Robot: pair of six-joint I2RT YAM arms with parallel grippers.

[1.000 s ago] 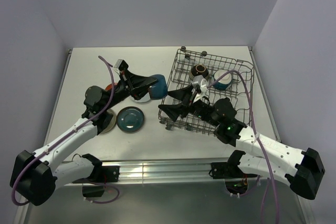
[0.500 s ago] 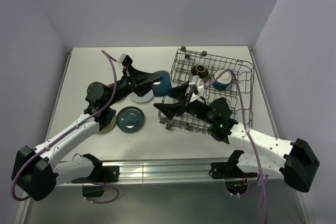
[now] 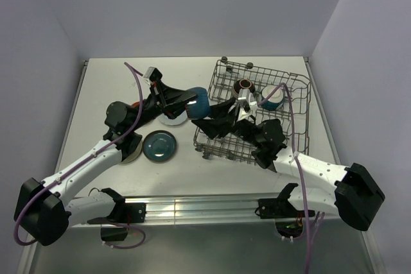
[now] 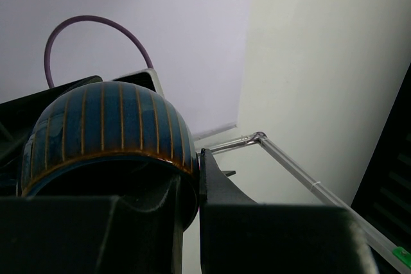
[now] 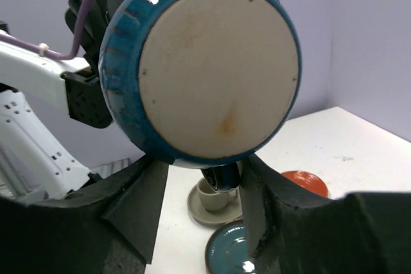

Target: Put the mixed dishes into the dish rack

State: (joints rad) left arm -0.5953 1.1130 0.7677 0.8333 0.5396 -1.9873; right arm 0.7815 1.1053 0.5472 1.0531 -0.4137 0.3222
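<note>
A blue ribbed cup (image 3: 198,102) with a cream base (image 5: 218,68) hangs in the air just left of the dish rack (image 3: 297,129). My left gripper (image 3: 183,102) is shut on its rim, one finger inside the cup (image 4: 106,126) and one outside. My right gripper (image 3: 209,117) reaches in from the rack side. In the right wrist view its fingertips (image 5: 154,168) flank the cup's underside and handle, jaws apart. A brown bowl (image 3: 244,86) and a cream and teal bowl (image 3: 273,97) sit in the rack.
On the table left of the rack lie a dark teal plate (image 3: 159,145), a pale plate (image 3: 172,119), a red-orange plate (image 5: 305,183) and a grey-beige plate carrying a small cup (image 5: 215,200). My left arm crosses above them.
My left gripper carried the cup up and right toward the rack, then held still. My right gripper swung left to the cup and its jaws narrowed around it.
</note>
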